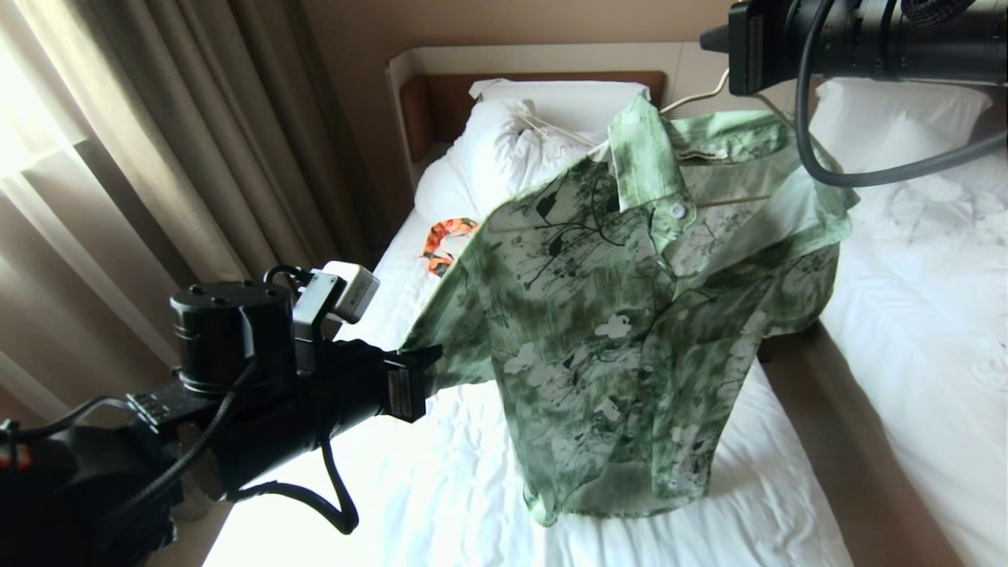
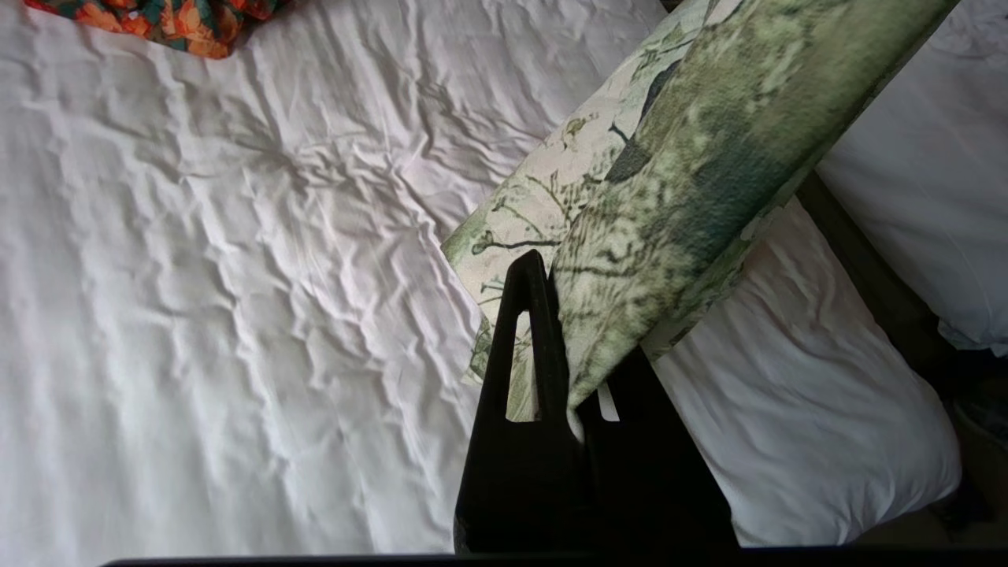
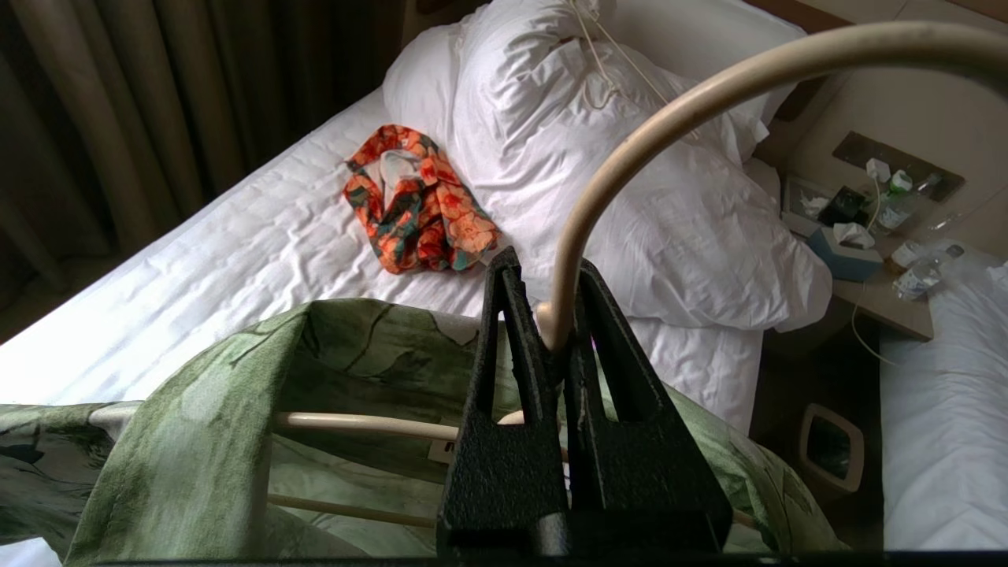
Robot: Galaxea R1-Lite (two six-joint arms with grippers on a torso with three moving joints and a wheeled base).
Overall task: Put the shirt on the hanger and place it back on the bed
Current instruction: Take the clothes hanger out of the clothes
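Left gripper [image 1: 429, 370] was clenched on the shirt [image 1: 630, 315] sleeve, shirt hanging above the bed [image 1: 441, 488]. Left wrist: sleeve [image 2: 669, 197] was pinched between fingers [image 2: 528, 331]. Right wrist: right gripper [image 3: 555, 331] was clamped on the hanger [image 3: 630, 150] hook, orange garment [image 3: 417, 205] beyond.

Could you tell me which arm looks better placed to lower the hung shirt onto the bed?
Probably the right: the right gripper clamps the hanger, bearing the shirt; the left gripper only pinches a sleeve.
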